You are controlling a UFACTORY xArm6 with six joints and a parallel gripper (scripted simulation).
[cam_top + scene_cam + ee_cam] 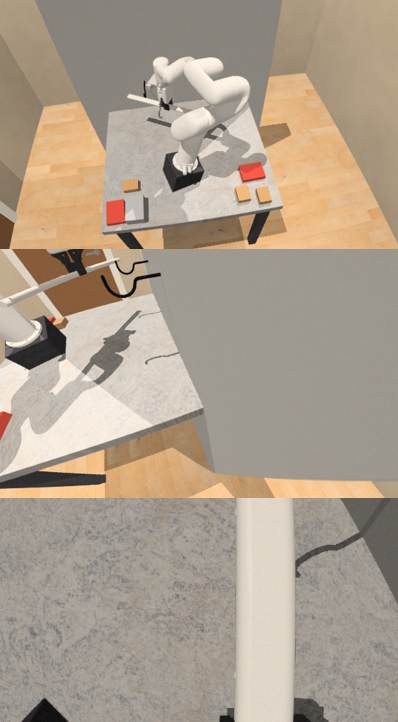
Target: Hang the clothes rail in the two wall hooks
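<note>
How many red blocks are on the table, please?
2. One red block lies near the table's right edge, beyond two tan blocks. The other lies at the front left corner, touching a grey block. The arm may hide others.

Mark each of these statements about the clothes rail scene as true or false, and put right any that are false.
1. The gripper is shut on the clothes rail. True.
2. The rail already rests in both wall hooks. False: it is held in the air beside the nearer hook and the farther hook, resting in neither.
3. Two red blocks lie on the table. True: one towards one side, one at the opposite front corner.
4. The arm's base is white. False: it is a black block.
5. The rail lies flat on the table. False: it casts a shadow below it.
</note>
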